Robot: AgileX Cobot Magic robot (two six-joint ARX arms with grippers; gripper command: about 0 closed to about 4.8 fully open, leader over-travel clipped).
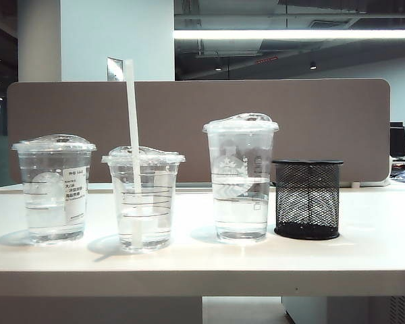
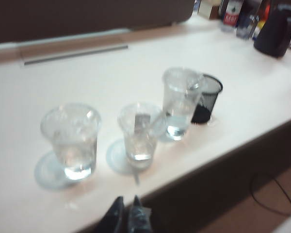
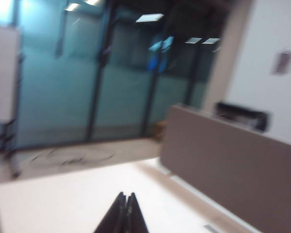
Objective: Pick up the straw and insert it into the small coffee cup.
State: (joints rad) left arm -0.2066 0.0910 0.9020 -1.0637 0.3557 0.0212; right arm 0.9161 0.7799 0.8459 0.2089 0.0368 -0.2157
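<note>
While your two arms were out of the exterior view, the scene read as follows, each place taken from the black mesh pen holder (image 1: pixel 307 199).

Straw: the white straw (image 1: pixel 132 128) stood through the domed lid of the small coffee cup (image 1: pixel 144 199), leaning a little away from the mesh holder, its top well above every lid and its lower end down in the water.

Small coffee cup: two cups along from the mesh holder on the white table (image 1: pixel 202 260), clear, with horizontal measure lines, partly filled with water.

Tallest cup: the tall lidded cup (image 1: pixel 241 179) with a faint round logo stood just beside the mesh holder, between it and the small cup, with water in it too.

Medium cup: the wider cup (image 1: pixel 54 189) with a printed text label stood farthest from the mesh holder, at the end of the row.

Left gripper: your left gripper (image 2: pixel 127 213) hung over the table's near edge, well apart from the mesh holder and nearest the small cup; its fingers sat pressed together with nothing between them. Its view was blurred, so the straw there showed only as a faint pale streak.

Right gripper: your right gripper (image 3: pixel 126 213) pointed across bare tabletop toward the brown partition (image 3: pixel 233 160) and glass walls, with the mesh holder outside its view; its fingers were pressed together, empty.
</note>
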